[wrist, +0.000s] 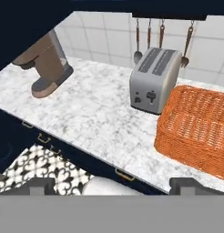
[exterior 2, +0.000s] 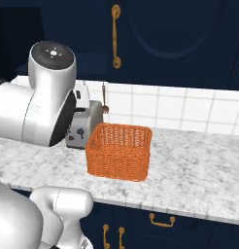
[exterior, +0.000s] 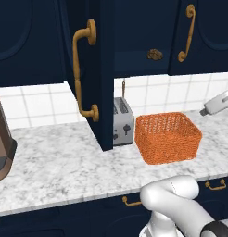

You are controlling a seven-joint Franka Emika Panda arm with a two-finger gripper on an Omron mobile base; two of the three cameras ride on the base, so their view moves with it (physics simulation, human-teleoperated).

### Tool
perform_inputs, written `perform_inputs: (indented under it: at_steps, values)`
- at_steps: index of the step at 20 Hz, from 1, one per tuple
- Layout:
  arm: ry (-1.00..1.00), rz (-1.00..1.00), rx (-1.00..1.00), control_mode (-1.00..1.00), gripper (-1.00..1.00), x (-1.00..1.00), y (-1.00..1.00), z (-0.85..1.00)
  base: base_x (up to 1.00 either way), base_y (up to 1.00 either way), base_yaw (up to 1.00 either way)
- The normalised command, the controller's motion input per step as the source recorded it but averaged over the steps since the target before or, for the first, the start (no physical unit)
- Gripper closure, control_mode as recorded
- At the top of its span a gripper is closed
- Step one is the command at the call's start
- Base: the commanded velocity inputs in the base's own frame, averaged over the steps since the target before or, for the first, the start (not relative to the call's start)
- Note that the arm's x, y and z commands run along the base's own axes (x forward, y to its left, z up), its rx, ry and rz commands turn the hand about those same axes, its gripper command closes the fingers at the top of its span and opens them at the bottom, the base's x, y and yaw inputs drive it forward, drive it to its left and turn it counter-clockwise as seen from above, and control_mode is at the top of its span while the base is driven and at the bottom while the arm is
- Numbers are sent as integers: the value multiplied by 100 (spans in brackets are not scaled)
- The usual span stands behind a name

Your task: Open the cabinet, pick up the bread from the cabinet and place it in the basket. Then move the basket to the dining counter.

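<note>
The cabinet (exterior: 99, 74) stands open: its door is swung out edge-on over the tabletop (exterior: 55, 166), brass handle facing the left base camera. So step 1 looks done. The bread (exterior: 155, 54) sits on the shelf inside, at about 12 o'clock above the basket (exterior: 167, 137), and nothing is touching it. The basket rests empty on the marble just beside the silver toaster (exterior: 123, 121), at 3 o'clock of it. Left to do, as I judge it: reach in and take the bread, drop it in the basket, then carry the basket to the dining counter.

The hand (wrist: 114, 185) is spread wide with nothing between its 2 tips, looking down over the toaster and basket from above.

The open door hides part of the toaster in the left base view. In the right base view the arm's big joint covers only part of the toaster. The shelf interior is dark, and a brown appliance (wrist: 48, 63) is cut off at 9 o'clock.
</note>
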Motion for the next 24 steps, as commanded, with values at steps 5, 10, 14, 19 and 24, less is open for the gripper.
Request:
perform_inputs:
  at_steps: [5,10,14,19,24]
  values:
    - [3,-60,-33,-100,-100,18,-67,-3,0,0,0]
    - [-17,-40,0,-100,-100,-12,-7,27,0,0,0]
    - [-29,-35,10,-100,-100,0,0,71,0,0,0]
    - [-38,-27,9,-100,-100,18,1,82,0,0,0]
    - [-23,-5,7,-100,-100,47,3,85,0,0,0]
